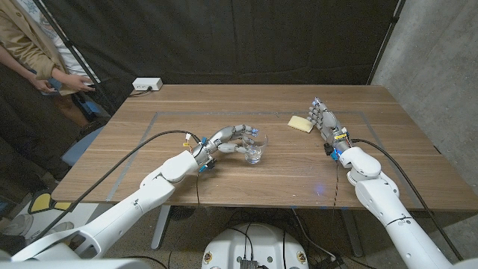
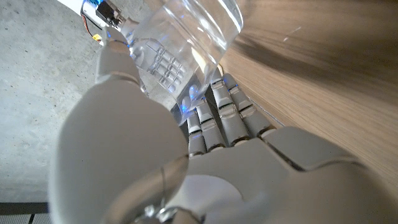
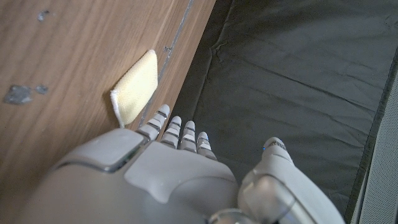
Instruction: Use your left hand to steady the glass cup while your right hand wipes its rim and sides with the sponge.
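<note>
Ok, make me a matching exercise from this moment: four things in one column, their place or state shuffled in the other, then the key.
Things
1. glass cup
2. sponge
3. left hand
4. right hand

States
A. lies on the table, yellow, nothing holding it
B. fingers wrapped around the cup
C. held near the table's middle
D. holds nothing, beside the sponge

Pairs: 1-C, 2-A, 3-B, 4-D

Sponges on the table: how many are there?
1. The yellow sponge lies on the wooden table, toward its far right, just beside the right hand, which is not holding it. None appears hidden elsewhere.
</note>
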`<action>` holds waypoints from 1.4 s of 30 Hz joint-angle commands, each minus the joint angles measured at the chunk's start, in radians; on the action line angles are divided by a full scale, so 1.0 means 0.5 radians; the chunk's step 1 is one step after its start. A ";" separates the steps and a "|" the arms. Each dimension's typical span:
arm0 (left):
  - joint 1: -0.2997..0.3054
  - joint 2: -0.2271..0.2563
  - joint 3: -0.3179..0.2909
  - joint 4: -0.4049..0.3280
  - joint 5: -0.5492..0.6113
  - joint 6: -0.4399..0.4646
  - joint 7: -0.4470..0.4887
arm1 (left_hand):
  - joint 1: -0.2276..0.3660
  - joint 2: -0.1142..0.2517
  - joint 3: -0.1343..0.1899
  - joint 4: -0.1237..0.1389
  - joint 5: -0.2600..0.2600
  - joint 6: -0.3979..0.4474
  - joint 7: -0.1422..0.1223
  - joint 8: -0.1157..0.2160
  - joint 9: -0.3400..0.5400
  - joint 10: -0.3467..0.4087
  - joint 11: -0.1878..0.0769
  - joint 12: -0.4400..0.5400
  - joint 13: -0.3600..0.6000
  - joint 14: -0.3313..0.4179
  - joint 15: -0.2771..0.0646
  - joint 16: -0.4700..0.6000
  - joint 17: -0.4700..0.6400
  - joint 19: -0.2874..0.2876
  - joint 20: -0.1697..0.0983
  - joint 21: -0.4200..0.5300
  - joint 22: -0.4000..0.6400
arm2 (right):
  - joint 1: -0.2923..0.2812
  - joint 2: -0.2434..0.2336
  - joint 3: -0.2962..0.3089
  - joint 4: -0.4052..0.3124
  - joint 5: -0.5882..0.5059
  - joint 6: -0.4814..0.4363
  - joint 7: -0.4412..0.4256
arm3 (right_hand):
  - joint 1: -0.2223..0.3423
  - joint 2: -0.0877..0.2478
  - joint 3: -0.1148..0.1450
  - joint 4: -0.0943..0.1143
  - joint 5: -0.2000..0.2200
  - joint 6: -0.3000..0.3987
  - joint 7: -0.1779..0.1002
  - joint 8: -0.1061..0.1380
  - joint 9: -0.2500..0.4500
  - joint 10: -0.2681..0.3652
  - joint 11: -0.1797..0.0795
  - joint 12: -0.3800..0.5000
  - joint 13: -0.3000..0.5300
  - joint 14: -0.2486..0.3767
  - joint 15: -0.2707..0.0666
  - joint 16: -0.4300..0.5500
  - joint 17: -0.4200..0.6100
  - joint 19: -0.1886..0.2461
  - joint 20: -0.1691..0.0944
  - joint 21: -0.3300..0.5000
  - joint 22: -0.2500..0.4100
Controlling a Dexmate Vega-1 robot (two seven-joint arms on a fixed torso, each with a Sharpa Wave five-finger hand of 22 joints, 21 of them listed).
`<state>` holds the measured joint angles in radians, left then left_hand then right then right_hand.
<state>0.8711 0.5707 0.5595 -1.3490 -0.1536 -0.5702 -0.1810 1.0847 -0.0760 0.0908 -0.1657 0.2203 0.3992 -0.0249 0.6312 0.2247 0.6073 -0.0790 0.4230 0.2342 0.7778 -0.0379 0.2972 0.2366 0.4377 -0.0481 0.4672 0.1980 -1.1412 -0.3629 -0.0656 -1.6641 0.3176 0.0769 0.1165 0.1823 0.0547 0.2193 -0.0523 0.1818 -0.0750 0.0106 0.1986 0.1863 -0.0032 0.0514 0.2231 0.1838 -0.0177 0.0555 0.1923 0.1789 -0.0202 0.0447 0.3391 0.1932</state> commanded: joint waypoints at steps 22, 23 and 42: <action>-0.001 -0.047 -0.098 0.042 -0.178 0.016 0.084 | 0.273 0.303 0.131 0.071 -0.063 0.445 -0.175 0.182 0.002 0.282 -0.249 -0.010 0.028 0.117 -0.378 -0.033 0.017 -0.022 -0.104 0.024 0.012 | 0.066 -0.501 -0.373 -0.289 -0.614 -0.225 -0.570 | 0.395 0.084 0.138 -0.205 0.005 0.430 -0.005 0.095 0.010 0.405 -0.043 0.107 0.014 0.392 -0.131 0.047 -0.001 0.226 -0.111 0.019 0.014; -0.002 -0.046 -0.101 0.043 -0.174 0.016 0.092 | 0.274 0.304 0.133 0.071 -0.064 0.446 -0.175 0.183 0.002 0.281 -0.249 -0.012 0.029 0.115 -0.378 -0.035 0.017 -0.023 -0.103 0.024 0.012 | 0.083 -0.524 -0.395 -0.307 -0.637 -0.274 -0.576 | 0.408 0.086 0.143 -0.210 0.006 0.428 -0.006 0.092 0.010 0.400 -0.044 0.104 0.014 0.379 -0.131 0.039 -0.001 0.226 -0.113 0.018 0.015; -0.046 -0.047 -0.128 0.099 -0.178 0.010 0.114 | 0.300 0.335 0.164 0.068 -0.073 0.453 -0.179 0.197 -0.002 0.290 -0.251 -0.028 0.040 0.119 -0.380 -0.056 0.025 -0.053 -0.107 0.024 0.011 | 0.468 -0.760 -0.845 -0.344 -0.951 -0.785 -0.662 | 0.454 0.068 0.123 -0.180 -0.005 0.388 -0.029 0.044 0.013 0.334 -0.040 0.058 0.017 0.293 -0.090 0.003 0.014 0.196 -0.122 -0.006 0.020</action>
<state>0.8599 0.5464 0.5032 -1.3147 -0.2386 -0.5641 -0.1307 1.0842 -0.0755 0.1111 -0.1860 0.1809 0.4220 -0.0162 0.6468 0.2203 0.6233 -0.0804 0.4129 0.2500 0.8007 -0.0609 0.2728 0.2448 0.4172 -0.0462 0.4751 0.2024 -1.0209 -0.6700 -0.3486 -1.8208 -0.0608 -0.1742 -0.1806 0.4155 0.0901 0.2799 -0.1462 0.1818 0.1102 -0.0003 0.2238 0.1885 0.1541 0.0296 0.2508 0.1891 0.1249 0.0089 0.1884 0.1842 0.0710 -0.0147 0.3390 0.1980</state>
